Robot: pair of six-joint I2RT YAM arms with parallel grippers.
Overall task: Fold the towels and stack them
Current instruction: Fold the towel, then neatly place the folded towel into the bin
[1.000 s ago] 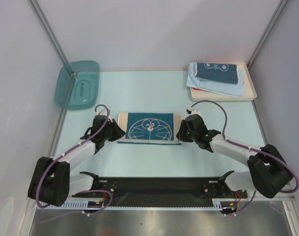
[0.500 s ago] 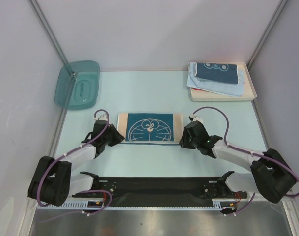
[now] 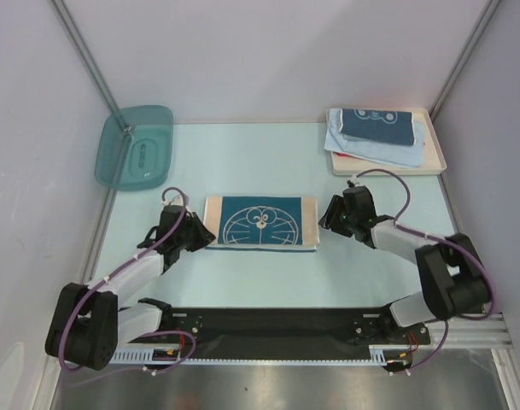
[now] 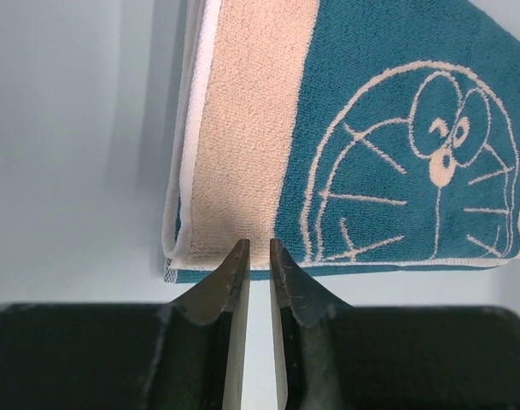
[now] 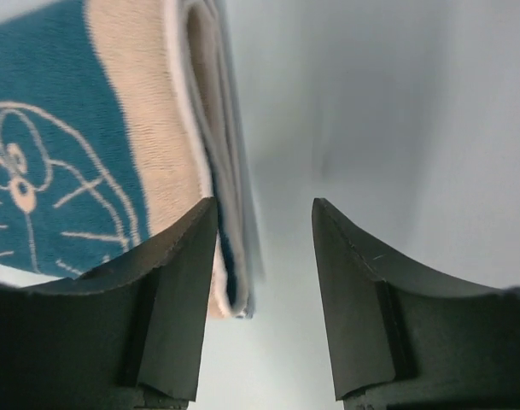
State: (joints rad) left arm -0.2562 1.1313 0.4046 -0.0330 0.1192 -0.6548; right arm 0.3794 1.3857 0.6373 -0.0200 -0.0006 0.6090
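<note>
folded towel flat on the bench, near the middle, long side running left to right. teal panel with a cartoon cat face on top, beige bands at both short ends. layers stacked at the edges in both wrist views.

at its left near corner, left fingers, clenched to a thin slit with only bench and towel edge showing through it, tips at the near edge of the beige band. at its right end, right fingers, released and spread wide, one over the folded edge and the other over bare bench, nothing between them.

further out, at the far right corner, cream tray with a folded dark-blue towel on a light-blue towel, and a sliver of red towel under those. at the far left, translucent blue bin, tilted against the wall.
</note>
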